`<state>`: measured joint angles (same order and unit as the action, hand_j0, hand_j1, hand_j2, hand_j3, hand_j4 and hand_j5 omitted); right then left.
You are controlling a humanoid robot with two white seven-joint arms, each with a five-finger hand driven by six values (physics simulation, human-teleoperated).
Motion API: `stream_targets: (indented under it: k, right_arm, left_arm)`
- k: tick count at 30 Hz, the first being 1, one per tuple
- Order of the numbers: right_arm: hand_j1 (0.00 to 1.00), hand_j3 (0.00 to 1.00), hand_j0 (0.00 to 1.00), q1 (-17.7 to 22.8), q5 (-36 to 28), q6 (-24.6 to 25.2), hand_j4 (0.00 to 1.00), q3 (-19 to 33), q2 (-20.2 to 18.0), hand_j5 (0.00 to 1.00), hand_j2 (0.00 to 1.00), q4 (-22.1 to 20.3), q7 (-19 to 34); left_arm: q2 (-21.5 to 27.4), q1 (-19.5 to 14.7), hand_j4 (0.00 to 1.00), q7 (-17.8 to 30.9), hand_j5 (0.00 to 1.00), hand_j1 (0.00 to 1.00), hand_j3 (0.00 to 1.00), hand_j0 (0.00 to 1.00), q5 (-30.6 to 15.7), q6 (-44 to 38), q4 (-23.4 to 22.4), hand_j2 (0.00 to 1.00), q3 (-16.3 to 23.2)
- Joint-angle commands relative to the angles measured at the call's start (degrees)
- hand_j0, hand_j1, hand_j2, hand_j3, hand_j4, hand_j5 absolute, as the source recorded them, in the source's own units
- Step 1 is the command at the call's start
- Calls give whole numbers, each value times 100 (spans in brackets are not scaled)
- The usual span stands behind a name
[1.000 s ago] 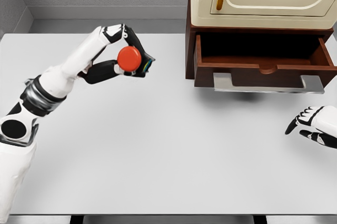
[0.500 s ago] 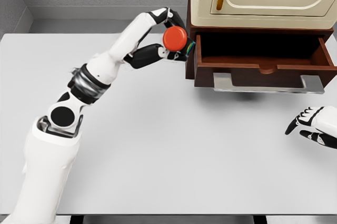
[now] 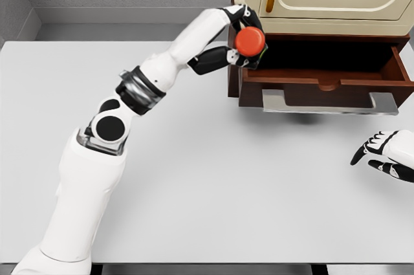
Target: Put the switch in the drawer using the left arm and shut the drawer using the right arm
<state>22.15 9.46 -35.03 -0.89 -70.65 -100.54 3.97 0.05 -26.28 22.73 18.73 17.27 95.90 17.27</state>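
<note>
A white table [image 3: 207, 184] meets grey walls. The left hand [image 3: 240, 42] grips the switch [image 3: 250, 41], red button facing the camera, at the open drawer's [image 3: 323, 81] left corner. The right hand [image 3: 386, 152] rests with fingers relaxed and holds nothing.

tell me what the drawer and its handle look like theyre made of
Drawer: looks like dark reddish-brown wood with a smooth, slightly glossy finish, though no grain shows in the render. Handle: looks like brushed grey metal, flat and pale with a dull sheen.
</note>
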Motion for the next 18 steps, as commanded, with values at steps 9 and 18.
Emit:
stream_targets:
  k: [9, 18]
  right_arm:
    - [53, 53, 53, 0, -31, 3, 53, 1, -10, 53, 53, -9, -2]
    - [53, 53, 53, 0, -31, 3, 53, 1, -10, 53, 53, -1, -2]
  left_arm:
    - [-5, -334, 20, -6, 20, 20, 20, 20, 1000, -5, -283, 20, 259]
    - [-5, -466, 20, -6, 20, 20, 20, 20, 2082, -5, -353, 20, 400]
